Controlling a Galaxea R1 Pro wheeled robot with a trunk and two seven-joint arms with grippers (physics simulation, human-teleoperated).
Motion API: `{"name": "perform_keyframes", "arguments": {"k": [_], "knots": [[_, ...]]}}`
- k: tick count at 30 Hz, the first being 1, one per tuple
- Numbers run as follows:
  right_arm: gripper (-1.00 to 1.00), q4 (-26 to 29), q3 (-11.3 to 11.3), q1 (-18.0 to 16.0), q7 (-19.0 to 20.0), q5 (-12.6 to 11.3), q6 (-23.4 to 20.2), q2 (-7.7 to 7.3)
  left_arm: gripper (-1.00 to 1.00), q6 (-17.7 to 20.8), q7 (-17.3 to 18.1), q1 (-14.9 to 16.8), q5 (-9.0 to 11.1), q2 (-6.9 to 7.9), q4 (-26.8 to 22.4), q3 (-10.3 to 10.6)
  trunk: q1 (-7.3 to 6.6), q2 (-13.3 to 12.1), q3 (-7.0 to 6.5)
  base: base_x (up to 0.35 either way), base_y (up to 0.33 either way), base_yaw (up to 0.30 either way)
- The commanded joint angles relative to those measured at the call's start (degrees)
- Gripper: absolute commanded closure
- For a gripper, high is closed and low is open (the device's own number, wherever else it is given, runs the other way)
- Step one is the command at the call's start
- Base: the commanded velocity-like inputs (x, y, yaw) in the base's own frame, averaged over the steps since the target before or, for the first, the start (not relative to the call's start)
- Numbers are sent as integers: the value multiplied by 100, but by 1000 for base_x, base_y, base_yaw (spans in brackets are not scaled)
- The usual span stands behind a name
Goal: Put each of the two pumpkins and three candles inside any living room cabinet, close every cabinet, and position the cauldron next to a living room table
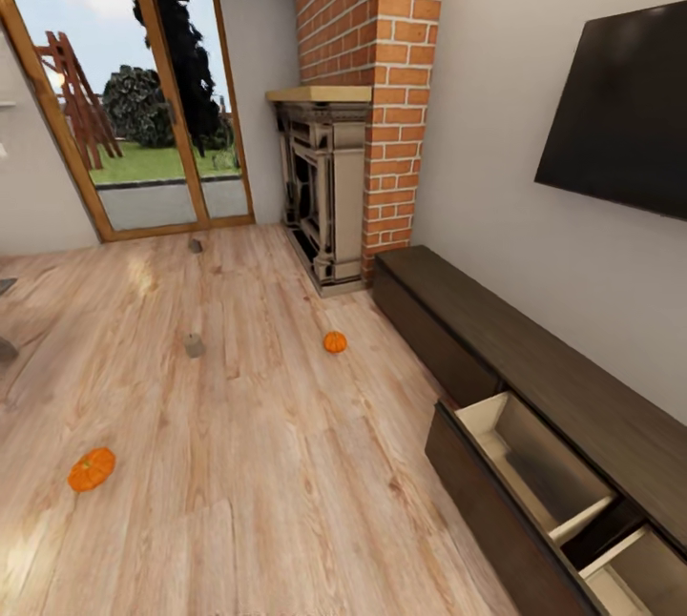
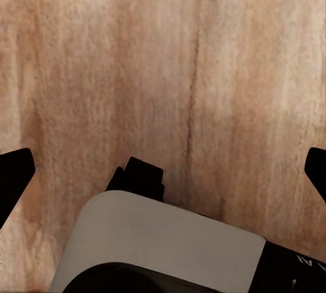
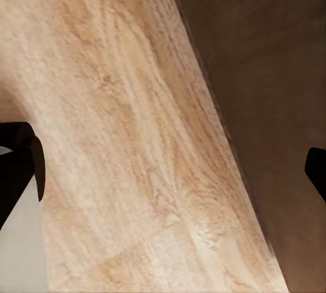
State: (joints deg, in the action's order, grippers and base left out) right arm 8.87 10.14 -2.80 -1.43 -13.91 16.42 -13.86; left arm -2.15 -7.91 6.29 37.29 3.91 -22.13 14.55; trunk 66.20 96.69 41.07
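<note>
Two orange pumpkins lie on the wood floor in the head view, one [image 1: 334, 341] near the fireplace and one [image 1: 92, 469] at the near left. A pale candle [image 1: 194, 344] stands mid-floor, and another candle [image 1: 196, 244] stands near the glass door. The dark brown cabinet [image 1: 534, 349] runs along the right wall, with a drawer [image 1: 534, 463] pulled out and its beige inside showing. My left gripper [image 2: 166, 167] is open over bare floor. My right gripper [image 3: 166, 164] is also open, above the floor beside a dark cabinet front [image 3: 272, 69]. The cauldron is out of view.
A beige fireplace [image 1: 324, 187] under a brick chimney [image 1: 382, 44] stands at the far end of the cabinet. A black TV [image 1: 620, 120] hangs on the right wall. A wood-framed glass door [image 1: 143, 120] fills the back wall. A wide stretch of wood floor [image 1: 258, 463] lies ahead.
</note>
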Motion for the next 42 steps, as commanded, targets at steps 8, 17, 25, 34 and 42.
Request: {"name": "perform_keyframes", "arguments": {"k": [8,17,25,34,42], "knots": [[-100,0,49,-1,-18,-50,19,-3,-100,-22,-32,4,58,5,-2,48,-1,2,35,15,0,208],[-100,0,45,-1,-16,-56,19,-3,-100,-14,-35,4,91,5,2,31,-1,2,37,279,0,15],[-100,0,48,-1,-15,-53,19,-9,-100,-13,-34,4,94,11,7,30,-1,2,39,336,0,35],[-100,-4,58,-1,-16,-42,19,-3,-100,-13,-29,4,94,13,7,28,-1,2,57,340,0,253],[-100,-7,58,-1,-17,-41,19,-3,-100,-13,-27,4,101,12,7,25,-1,2,75,340,0,271]]}}
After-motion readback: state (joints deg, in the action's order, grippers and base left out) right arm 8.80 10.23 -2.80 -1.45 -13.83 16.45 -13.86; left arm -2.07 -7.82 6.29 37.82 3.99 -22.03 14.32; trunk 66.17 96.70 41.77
